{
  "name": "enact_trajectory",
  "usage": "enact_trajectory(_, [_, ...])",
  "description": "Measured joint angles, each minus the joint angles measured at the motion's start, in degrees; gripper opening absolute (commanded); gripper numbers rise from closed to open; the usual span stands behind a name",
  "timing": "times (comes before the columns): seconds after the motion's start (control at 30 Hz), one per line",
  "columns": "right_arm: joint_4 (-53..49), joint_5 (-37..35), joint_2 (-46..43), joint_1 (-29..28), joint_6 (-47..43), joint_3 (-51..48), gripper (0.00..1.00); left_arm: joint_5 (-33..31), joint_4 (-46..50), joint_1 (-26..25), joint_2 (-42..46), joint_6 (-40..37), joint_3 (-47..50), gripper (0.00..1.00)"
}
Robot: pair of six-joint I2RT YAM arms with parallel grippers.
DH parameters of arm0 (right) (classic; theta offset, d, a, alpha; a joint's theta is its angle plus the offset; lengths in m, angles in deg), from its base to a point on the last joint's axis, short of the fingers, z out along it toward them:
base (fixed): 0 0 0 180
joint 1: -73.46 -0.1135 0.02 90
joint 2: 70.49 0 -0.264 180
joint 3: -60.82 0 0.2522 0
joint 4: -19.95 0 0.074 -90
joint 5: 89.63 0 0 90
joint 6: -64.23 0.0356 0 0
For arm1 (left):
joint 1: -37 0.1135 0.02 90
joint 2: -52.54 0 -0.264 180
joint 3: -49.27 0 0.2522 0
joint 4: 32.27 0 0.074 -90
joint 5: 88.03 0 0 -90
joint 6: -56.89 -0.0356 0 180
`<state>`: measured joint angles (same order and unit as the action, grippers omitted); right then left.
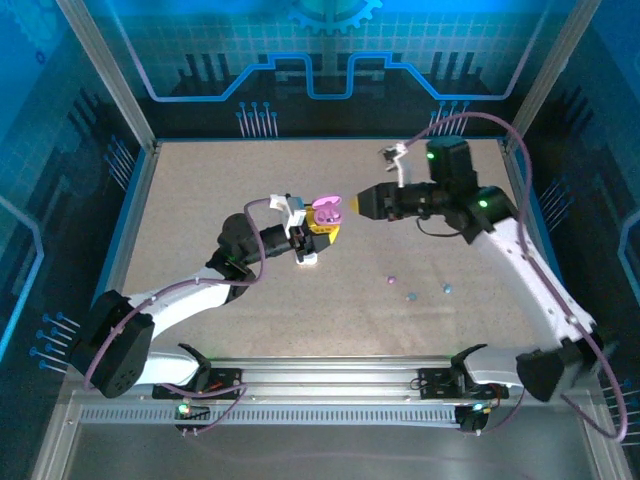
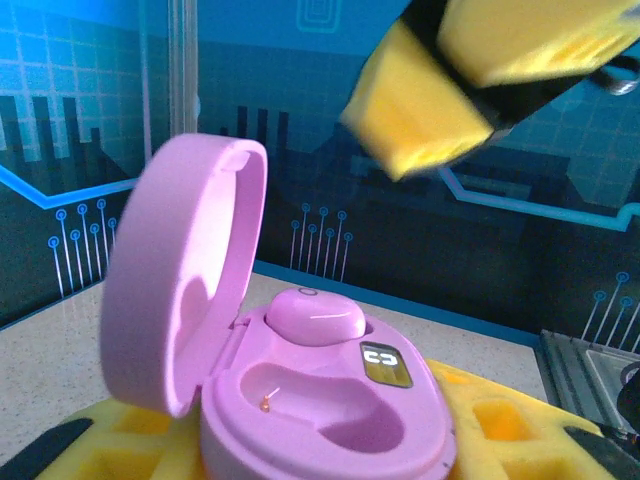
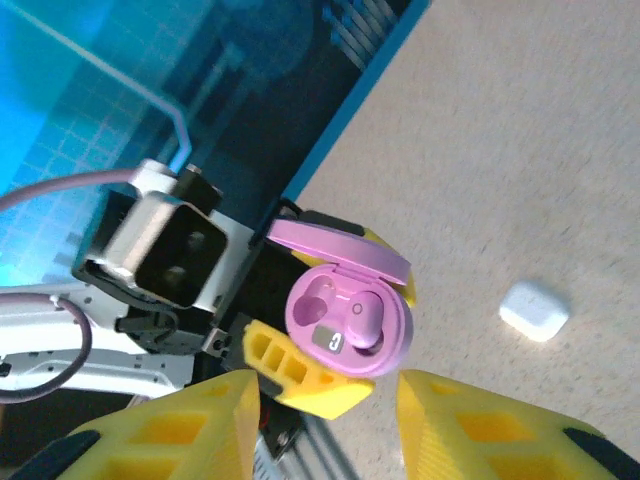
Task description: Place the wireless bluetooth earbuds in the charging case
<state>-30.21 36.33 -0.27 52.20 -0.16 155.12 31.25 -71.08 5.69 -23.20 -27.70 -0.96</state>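
One pink-purple earbud sits in the far socket of the open pink charging case, and the near socket is empty. The left hand pinches the case, probably to keep it steady for the right hand, which hovers just beside it, fingers spread and empty. More buds lie loose on the worktop, right and near.

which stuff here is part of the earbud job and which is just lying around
In the job: pink case, open in the left pincer; pink bud seated in it; loose purple bud; two blue buds.
Lying about: white case on the table.
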Motion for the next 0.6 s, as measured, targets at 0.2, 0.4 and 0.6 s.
enact_trajectory(0.2, [-2.29, -9.86, -8.02, 12.33, 4.09, -10.25, 0.38, -0.87, 0.00, 0.00, 0.11, 0.00, 0.00, 0.31])
enact_trajectory(0.4, [-5.20, -11.89, 2.75, 18.16, 7.89, -22.62, 0.37, -1.20, 0.04, 0.00, 0.59, 0.02, 0.00, 0.31])
enact_trajectory(0.6, [-3.63, -11.80, 9.88, 15.93, 11.43, -32.79, 0.41, -1.22, 0.15, 0.00, 0.76, 0.00, 0.00, 0.31])
